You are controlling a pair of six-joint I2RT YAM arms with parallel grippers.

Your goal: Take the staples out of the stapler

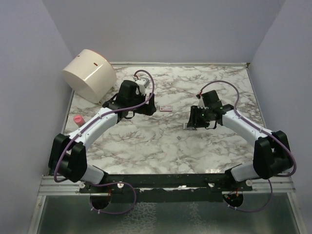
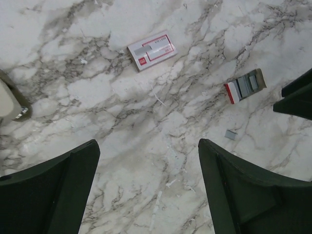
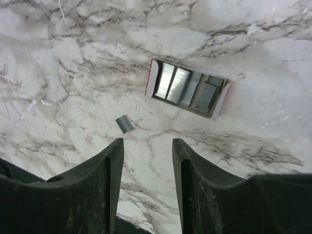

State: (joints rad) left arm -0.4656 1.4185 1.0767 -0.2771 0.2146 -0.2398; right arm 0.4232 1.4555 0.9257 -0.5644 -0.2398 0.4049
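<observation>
Staple clip (image 3: 124,124): loose on marble table (image 1: 161,141), just ahead of R gripper (image 3: 146,146), off one fingertip, not btwn fingers.
R gripper: I see jaws apart, holding nothing.
L gripper (image 2: 148,146): jaws wide, holding nothing, above bare marble.
Open tray (image 3: 187,89): staple strips inside; just past clip.
Closed box (image 2: 151,50): ahead of L gripper, apart from tray.
Periphery: cream drum (image 1: 90,74), far-left corner; pink item (image 1: 77,119), left edge.
</observation>
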